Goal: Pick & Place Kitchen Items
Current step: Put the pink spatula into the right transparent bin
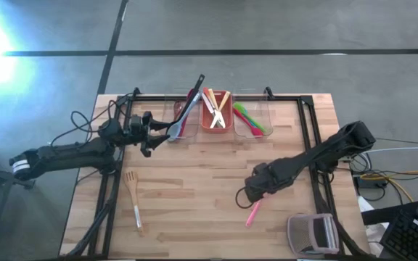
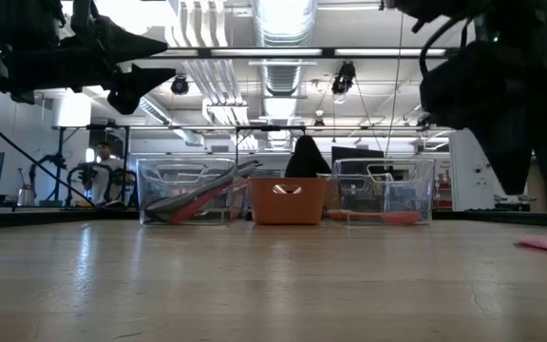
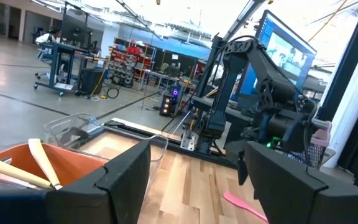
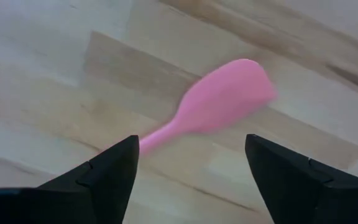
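Note:
A pink spoon [image 1: 253, 212] lies flat on the wooden table, right of the middle. My right gripper [image 1: 256, 192] hangs open just above it, pointing down. In the right wrist view the spoon [image 4: 222, 99] lies between and beyond the two fingers, apart from both. My left gripper [image 1: 158, 134] stands open at the far left with nothing between its fingers [image 3: 129, 165]. It is beside the head of a grey spoon [image 1: 175, 129], which lies slanted across the left clear bin [image 1: 183, 112]. A wooden spatula [image 1: 131, 194] rests on the table near the left.
Three bins stand in a row at the far edge: the left clear one, an orange one [image 1: 215, 119] with pale sticks, and a right clear one [image 1: 252, 119] with green, pink and red spoons. A grey-and-pink boxy gadget [image 1: 312, 232] sits at the near right corner.

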